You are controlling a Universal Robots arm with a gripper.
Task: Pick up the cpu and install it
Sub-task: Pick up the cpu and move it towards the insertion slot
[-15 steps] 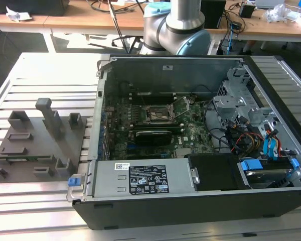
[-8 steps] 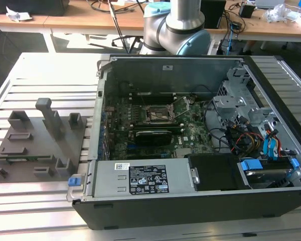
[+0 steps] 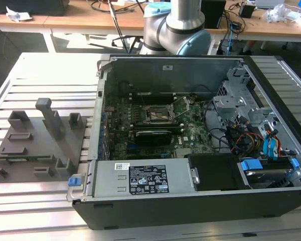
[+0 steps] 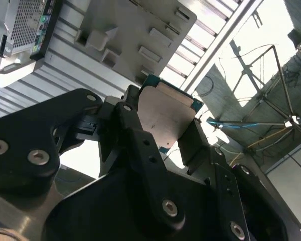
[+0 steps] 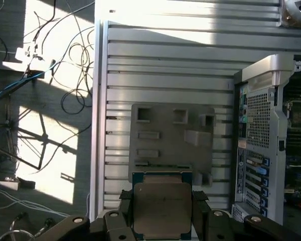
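In both wrist views my gripper (image 5: pixel 163 207) (image 4: pixel 163 126) is shut on the cpu (image 5: pixel 162 213) (image 4: pixel 165 108), a small flat square chip with a silvery-pinkish top plate and a greenish rim. One black finger (image 5: pixel 125 203) presses on each side edge of it. The chip hangs high above the slatted table, over the near edge of the grey fixture plate (image 5: pixel 170 140). The open computer case (image 3: pixel 190 201) lies on the table. On its motherboard sits the black square socket frame (image 3: pixel 158 114) with its thin metal lever (image 3: pixel 183 103) raised.
The grey fixture plate (image 3: pixel 40 140) with upright holders lies at the exterior view's left of the case. The arm's base (image 3: pixel 178 25) stands behind the case. Drive bays and coloured cables (image 3: pixel 256 140) fill the case's right part. Loose cables (image 5: pixel 45 75) lie on the floor beyond the table edge.
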